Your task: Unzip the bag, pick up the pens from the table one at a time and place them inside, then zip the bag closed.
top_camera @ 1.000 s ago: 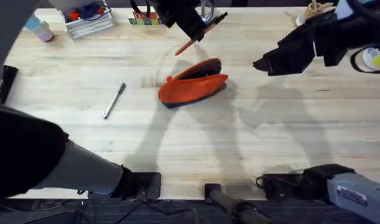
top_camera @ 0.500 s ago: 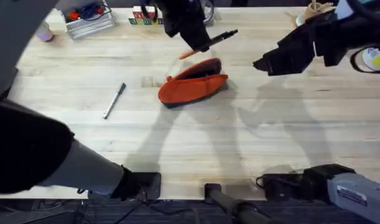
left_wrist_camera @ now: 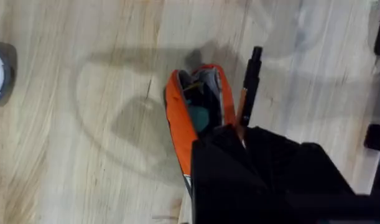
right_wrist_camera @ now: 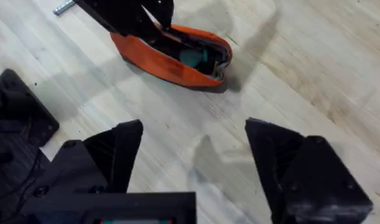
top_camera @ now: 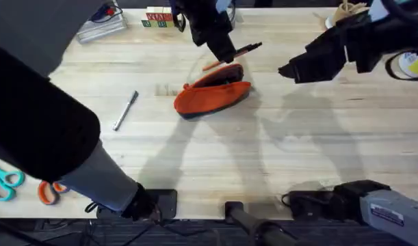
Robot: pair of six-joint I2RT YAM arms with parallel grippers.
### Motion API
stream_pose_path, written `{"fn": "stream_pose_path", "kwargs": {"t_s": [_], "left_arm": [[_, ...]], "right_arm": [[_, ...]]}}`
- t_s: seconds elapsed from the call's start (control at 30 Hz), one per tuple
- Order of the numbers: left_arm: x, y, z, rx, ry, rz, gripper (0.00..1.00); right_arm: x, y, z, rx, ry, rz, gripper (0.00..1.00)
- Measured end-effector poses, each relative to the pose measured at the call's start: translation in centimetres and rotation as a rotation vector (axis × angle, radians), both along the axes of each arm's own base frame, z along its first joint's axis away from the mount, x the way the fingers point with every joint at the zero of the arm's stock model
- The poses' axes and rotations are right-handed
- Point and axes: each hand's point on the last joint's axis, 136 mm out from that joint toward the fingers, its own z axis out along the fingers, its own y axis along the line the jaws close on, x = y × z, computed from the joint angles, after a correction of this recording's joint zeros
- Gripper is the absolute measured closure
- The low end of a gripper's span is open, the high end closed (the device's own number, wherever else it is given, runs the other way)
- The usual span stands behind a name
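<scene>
Overhead: orange pen (top_camera: 230, 57) above bag (top_camera: 212, 96)

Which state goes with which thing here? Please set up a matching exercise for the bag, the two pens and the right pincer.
Things:
1. bag
2. orange pen
3. silver pen
4. right pincer

States:
A. lying alone on the table
B. open, holding nothing
C. unzipped, mouth gaping
D. held in the left pincer above the bag

Pairs: 1-C, 2-D, 3-A, 4-B
</scene>
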Motion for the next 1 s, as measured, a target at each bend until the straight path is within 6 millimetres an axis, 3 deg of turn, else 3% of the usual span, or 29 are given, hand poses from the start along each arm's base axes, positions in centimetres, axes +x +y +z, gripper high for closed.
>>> {"fn": "stream_pose_path", "kwargs": {"t_s": [0.23, 1.0], "left_arm": [[-0.1, 0.2, -1.1, 0.016, 0.020, 0.004, 0.957], [-0.5, 0.8, -7.8, 0.059, 0.083, 0.048, 0.957]], "right_arm": [[0.0, 0.0, 0.0, 0.000, 0.000, 0.000, 0.004], [0.0, 0.0, 0.0, 0.000, 0.000, 0.000, 0.004]]}}
